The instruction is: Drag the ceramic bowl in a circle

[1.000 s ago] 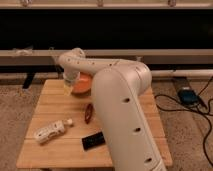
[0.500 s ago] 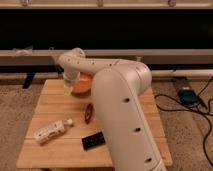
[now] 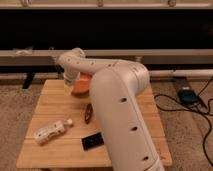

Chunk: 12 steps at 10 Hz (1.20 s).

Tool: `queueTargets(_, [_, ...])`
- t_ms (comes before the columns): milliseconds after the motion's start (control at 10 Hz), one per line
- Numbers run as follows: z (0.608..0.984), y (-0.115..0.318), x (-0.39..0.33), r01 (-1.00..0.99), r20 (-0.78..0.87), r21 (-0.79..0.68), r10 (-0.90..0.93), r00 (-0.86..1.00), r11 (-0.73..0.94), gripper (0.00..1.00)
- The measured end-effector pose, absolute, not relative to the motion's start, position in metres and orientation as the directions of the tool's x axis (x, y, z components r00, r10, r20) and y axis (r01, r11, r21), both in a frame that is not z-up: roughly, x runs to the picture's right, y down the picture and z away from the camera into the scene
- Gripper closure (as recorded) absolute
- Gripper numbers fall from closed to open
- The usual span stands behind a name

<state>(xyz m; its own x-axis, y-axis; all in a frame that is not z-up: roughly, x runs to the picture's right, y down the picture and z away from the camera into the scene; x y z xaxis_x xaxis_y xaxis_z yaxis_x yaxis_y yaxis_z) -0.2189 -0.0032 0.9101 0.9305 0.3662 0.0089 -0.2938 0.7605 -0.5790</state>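
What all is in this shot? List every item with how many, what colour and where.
ceramic bowl: one, orange, back of the table, partly hidden by the arm
white bottle: one, white, lying front left on the table
oblong object: one, dark reddish-brown, middle of the table
flat object: one, black, front of the table
table: one, light wood, centre
device: one, dark bluish, on the floor right, with cables
arm: one, white, reaching over the table
gripper: one, pale, at the bowl's left edge
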Motion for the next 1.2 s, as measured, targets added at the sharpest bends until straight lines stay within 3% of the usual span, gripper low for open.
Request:
queueTargets(1000, [0.956, 0.022, -0.232, -0.219, -0.072, -0.599, 0.22, 0.973, 0.77, 0.2])
queueTargets(1200, [0.96, 0.027, -0.226, -0.218, -0.101, -0.603, 0.197, 0.975, 0.768, 0.3])
